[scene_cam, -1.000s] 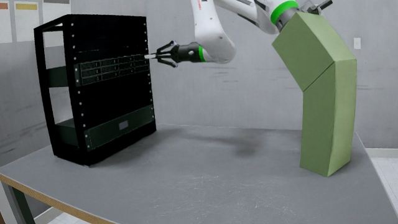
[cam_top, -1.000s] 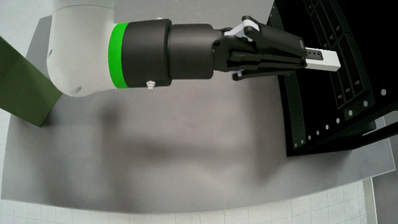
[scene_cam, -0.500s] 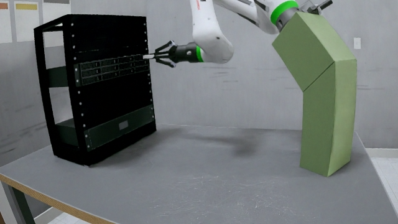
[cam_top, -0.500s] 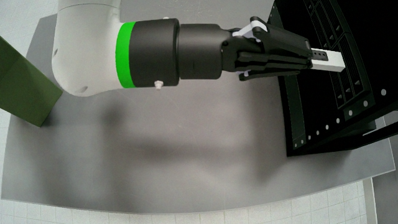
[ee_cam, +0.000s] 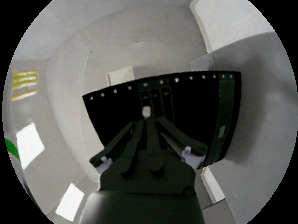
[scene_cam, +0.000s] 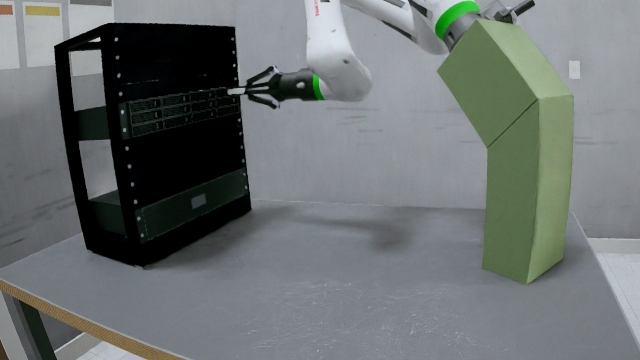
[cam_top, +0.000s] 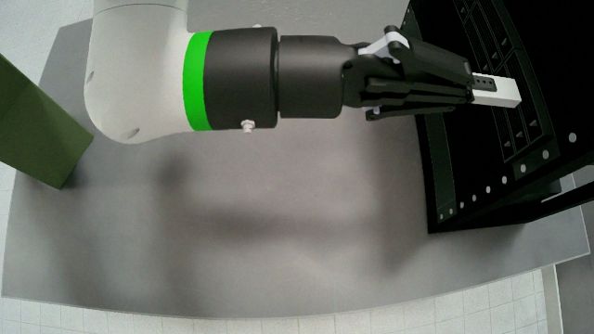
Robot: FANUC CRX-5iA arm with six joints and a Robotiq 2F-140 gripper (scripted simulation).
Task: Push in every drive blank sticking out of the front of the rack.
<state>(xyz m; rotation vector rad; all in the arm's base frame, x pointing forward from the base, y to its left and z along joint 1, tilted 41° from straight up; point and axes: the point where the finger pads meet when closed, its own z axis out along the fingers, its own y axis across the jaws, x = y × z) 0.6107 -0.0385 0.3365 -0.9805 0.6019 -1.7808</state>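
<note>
The black rack (scene_cam: 155,140) stands at the left end of the grey table, and also shows in the overhead view (cam_top: 501,139) and the wrist view (ee_cam: 193,116). A block of drive blanks (scene_cam: 180,110) in three rows sits in its upper front. I cannot tell which of them stick out. My gripper (scene_cam: 235,91) is shut on a white drive blank. The blank points at the front of the rack, at the top right corner of the drive block, touching or nearly touching it. The blank also shows in the wrist view (ee_cam: 147,112).
A tall bent green block (scene_cam: 525,150) stands at the right end of the table, and its corner shows at the left in the overhead view (cam_top: 32,134). A wide blank panel (scene_cam: 192,202) sits low in the rack front. The table's front edge (scene_cam: 75,320) runs at the lower left.
</note>
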